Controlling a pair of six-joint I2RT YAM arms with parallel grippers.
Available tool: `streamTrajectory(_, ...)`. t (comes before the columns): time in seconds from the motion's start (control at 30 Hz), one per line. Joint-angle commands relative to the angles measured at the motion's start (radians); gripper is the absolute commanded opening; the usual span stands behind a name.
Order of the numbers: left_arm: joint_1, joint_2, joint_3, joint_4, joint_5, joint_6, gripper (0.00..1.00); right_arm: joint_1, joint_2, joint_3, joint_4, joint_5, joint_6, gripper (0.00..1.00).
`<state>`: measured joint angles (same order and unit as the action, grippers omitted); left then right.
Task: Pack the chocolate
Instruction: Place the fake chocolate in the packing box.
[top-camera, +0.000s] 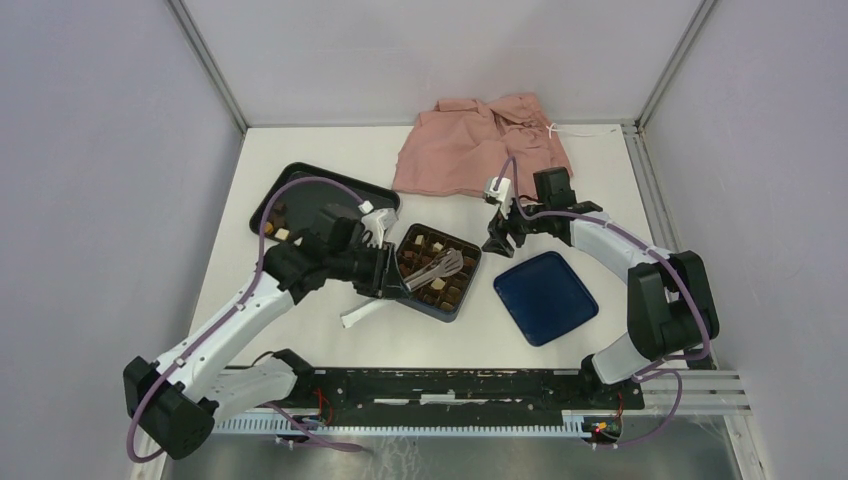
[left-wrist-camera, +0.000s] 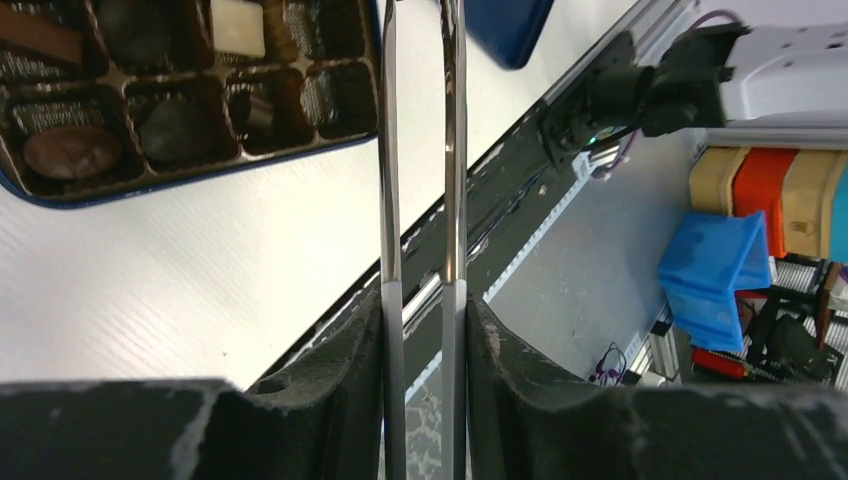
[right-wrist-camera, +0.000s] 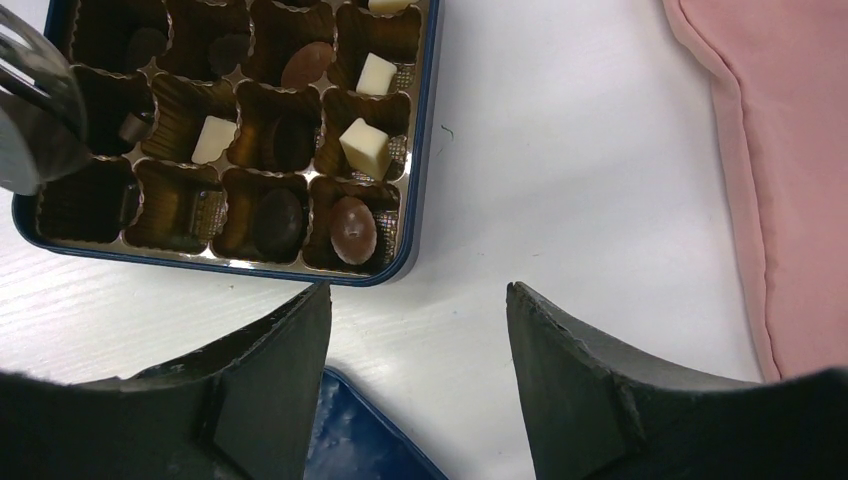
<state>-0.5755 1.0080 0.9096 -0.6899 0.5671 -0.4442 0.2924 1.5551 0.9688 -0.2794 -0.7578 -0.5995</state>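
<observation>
Left gripper fingers are clenched on tongs, whose tips are extended ahead over the box. Chocolate is seated in many cells; more is seen on the tray behind the fingers. Right gripper is held released, just beside the box. Seated pieces may be dislodged, or the box shifted, if the tips snag the insert.

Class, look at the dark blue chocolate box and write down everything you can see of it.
The box is square and dark blue, with a glossy brown pleated insert gridded into compartments. Several hold chocolate pieces, dark, tan or white; others look empty. It lies flat and open on the white table, metal tongs reaching over it.
</observation>
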Motion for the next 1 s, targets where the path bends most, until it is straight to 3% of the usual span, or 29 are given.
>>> streamTrajectory(0.0,-0.035,0.029,0.058,-0.038,-0.062,-0.003,0.02,-0.007,-0.015,0.033,0.009,-0.033,-0.007,0.70)
streamTrajectory(0.43,-0.101,0.120,0.069,-0.028,-0.109,0.005,0.05,-0.016,-0.011,0.033,0.008,-0.039,-0.007,0.71)
streamTrajectory(0.97,-0.125,0.177,0.077,-0.026,-0.141,0.012,0.29,-0.017,-0.007,0.036,0.002,-0.042,-0.010,0.71)
